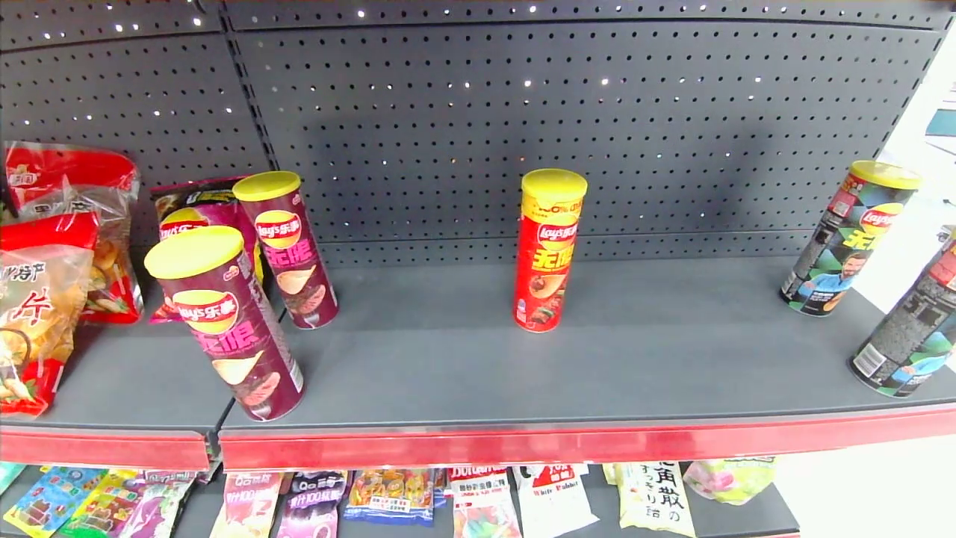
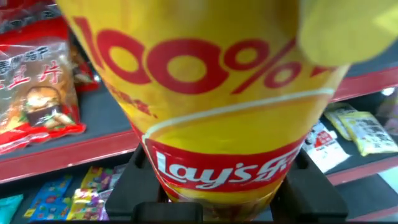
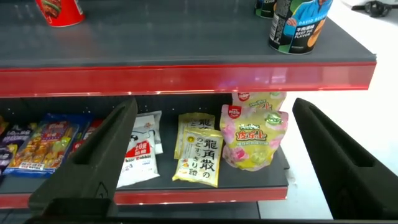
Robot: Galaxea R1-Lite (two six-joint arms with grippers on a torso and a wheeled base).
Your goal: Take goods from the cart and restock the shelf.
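Note:
My left gripper [image 2: 217, 196] is shut on a yellow chip can [image 2: 211, 106], whose body sits close against the left wrist camera; dark fingers [image 2: 134, 180] flank its lower end. The grey shelf [image 1: 523, 373] with a red front edge carries a red chip can [image 1: 549, 250] standing upright in the middle. Two purple cans [image 1: 224, 321] [image 1: 287, 246] stand at its left, and two dark patterned cans [image 1: 848, 239] [image 1: 907, 329] at its right. Below and in front of the shelf edge [image 3: 186, 78], my right gripper [image 3: 214, 106] is open with nothing between its fingers.
Red snack bags [image 1: 45, 299] fill the shelf's far left, also seen as red bags [image 2: 40, 93]. The lower shelf holds flat packets [image 1: 478, 501], among them a yellow packet [image 3: 202, 152] and a green-pink bag [image 3: 255, 137]. Open shelf room lies on both sides of the red can.

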